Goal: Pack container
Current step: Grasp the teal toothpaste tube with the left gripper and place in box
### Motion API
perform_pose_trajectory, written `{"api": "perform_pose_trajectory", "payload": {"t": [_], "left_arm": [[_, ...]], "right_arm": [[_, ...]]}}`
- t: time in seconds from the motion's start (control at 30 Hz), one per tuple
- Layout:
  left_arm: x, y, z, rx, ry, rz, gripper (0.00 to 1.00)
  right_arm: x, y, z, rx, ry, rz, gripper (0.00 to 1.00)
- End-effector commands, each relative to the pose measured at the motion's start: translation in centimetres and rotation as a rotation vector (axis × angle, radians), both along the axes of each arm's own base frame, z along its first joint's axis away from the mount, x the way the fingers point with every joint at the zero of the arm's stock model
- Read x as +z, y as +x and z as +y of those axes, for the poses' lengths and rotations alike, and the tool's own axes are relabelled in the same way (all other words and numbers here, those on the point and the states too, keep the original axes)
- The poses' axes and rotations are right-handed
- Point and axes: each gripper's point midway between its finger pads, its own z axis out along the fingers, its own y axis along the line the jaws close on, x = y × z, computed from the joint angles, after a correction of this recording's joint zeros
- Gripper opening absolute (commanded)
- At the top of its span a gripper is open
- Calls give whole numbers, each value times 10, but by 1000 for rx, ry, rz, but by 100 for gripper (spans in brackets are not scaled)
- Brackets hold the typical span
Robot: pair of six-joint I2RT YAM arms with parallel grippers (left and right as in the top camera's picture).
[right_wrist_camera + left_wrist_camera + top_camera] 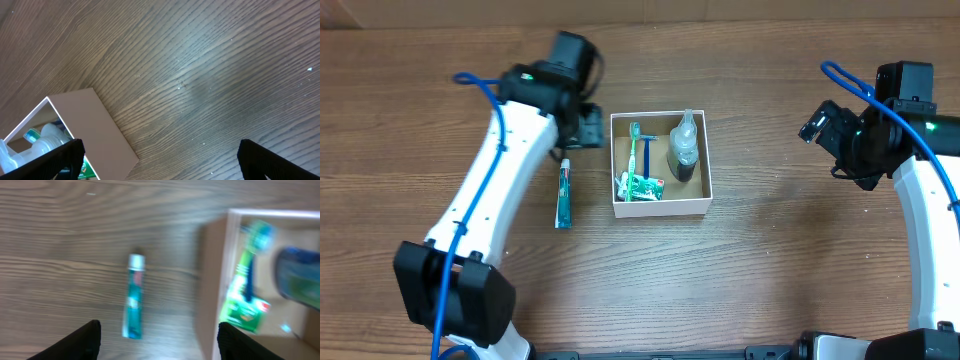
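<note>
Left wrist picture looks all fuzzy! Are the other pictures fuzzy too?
Left wrist: yes, blurry all over; the toothpaste and the container look smeared. Overhead: sharp and evenly lit, only the moving left arm fuzzy. Right wrist: sharp too, the wood grain shows clearly, with a pale sheen of light on the table.

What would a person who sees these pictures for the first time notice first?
The white-walled container in the middle of the table draws the eye first, holding a toothbrush, a clear bottle and a green packet. A teal toothpaste tube lies on the table just left of it, with the open left gripper near it.
</note>
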Motion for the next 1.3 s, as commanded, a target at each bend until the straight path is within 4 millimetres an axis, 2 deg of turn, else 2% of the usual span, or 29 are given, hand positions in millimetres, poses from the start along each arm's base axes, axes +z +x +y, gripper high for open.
{"api": "perform_pose_trajectory", "payload": {"t": [0.0,0.07,0.17,0.23,0.4,0.47,0.63,0.77,0.9,0.97,1.07,1.1,1.17,1.27], "left_arm": [[-33,3,29,-45,21,66,72],[-59,2,30,-118,1,107,71],[-104,-11,36,-171,10,216,70],[-131,-19,27,-229,-37,276,69],[-175,-26,24,-257,-56,377,62],[-185,-29,24,-247,-56,402,54],[-192,-27,24,-221,-56,403,18],[-167,-16,24,-222,-53,366,12],[-100,5,17,-211,-63,261,12],[-50,14,6,-230,-85,164,12],[4,16,-16,-253,-121,37,15],[17,15,-23,-255,-129,0,16],[33,15,-43,-280,-146,-63,17],[30,14,-72,-333,-157,-83,18]], "right_arm": [[2,1,-1,-7,-5,-9,100],[2,1,-1,-7,-5,-9,100],[2,1,-1,-8,-5,-9,100],[2,1,-1,-7,-5,-9,100],[2,1,-1,-8,-5,-9,100],[2,1,-1,-8,-5,-9,100],[2,1,-1,-8,-5,-9,100],[2,1,-1,-7,-5,-9,100],[2,1,-1,-7,-5,-9,100],[2,1,-1,-7,-5,-9,100],[2,1,-1,-8,-5,-9,100],[2,1,-1,-8,-5,-9,100],[2,1,-1,-7,-5,-9,100],[2,1,-1,-7,-5,-9,100]]}}
